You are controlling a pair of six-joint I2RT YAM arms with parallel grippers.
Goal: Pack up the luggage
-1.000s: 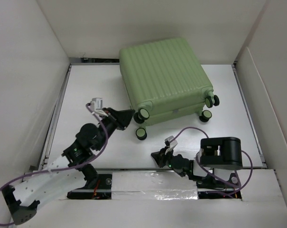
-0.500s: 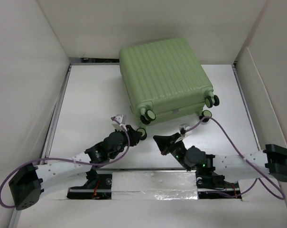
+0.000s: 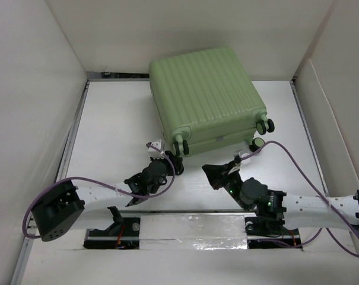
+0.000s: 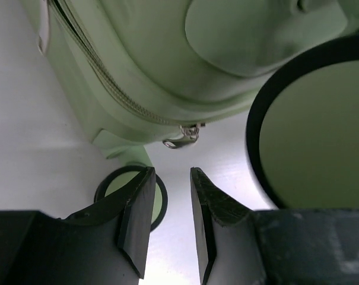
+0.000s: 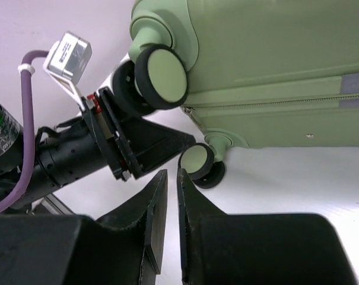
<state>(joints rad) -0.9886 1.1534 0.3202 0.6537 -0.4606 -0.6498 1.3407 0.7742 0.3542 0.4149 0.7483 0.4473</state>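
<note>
The luggage [image 3: 206, 95], a pale green ribbed hard-shell case, lies closed at the back middle of the table, its black caster wheels toward the arms. My left gripper [image 3: 175, 166] sits just in front of its near left corner, open with a small gap and empty. In the left wrist view the gripper [image 4: 172, 172] points up at the zip pull [image 4: 182, 138], with a wheel [image 4: 315, 130] close on the right. My right gripper [image 3: 210, 172] is raised before the near edge, its jaws a narrow slit apart, holding nothing. In the right wrist view it [image 5: 172, 172] is near a wheel [image 5: 198, 160].
White walls box the table in on the left [image 3: 31, 119], back and right [image 3: 339, 119]. The two grippers are close together; the left gripper [image 5: 161, 145] shows just left of the right one's fingers. Purple cables [image 3: 286, 151] trail from both wrists.
The right arm has stretched forward toward the luggage's wheel end. The right arm unfolded from near its base, and the left gripper came down beside the near left wheels.
</note>
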